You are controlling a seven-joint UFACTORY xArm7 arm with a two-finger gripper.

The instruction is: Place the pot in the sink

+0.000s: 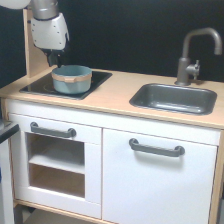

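The small round pale blue-grey pot with a tan rim (71, 79) sits on the flat black stovetop (98, 79) at the exterior view's left end of the light wood worktop (114, 94). The white arm's dark hand (54, 60) hangs just behind the pot's far rim; whether its fingers are spread or pressed together cannot be told. The rectangular dark grey metal sink (173, 98) lies well apart toward the view's right, with 1 grey curved faucet (192, 52) behind it

Toy kitchen setup: wood countertop (112, 92) w/ stovetop (37, 86), sink (172, 97), faucet (192, 52), white cabinets (157, 175).
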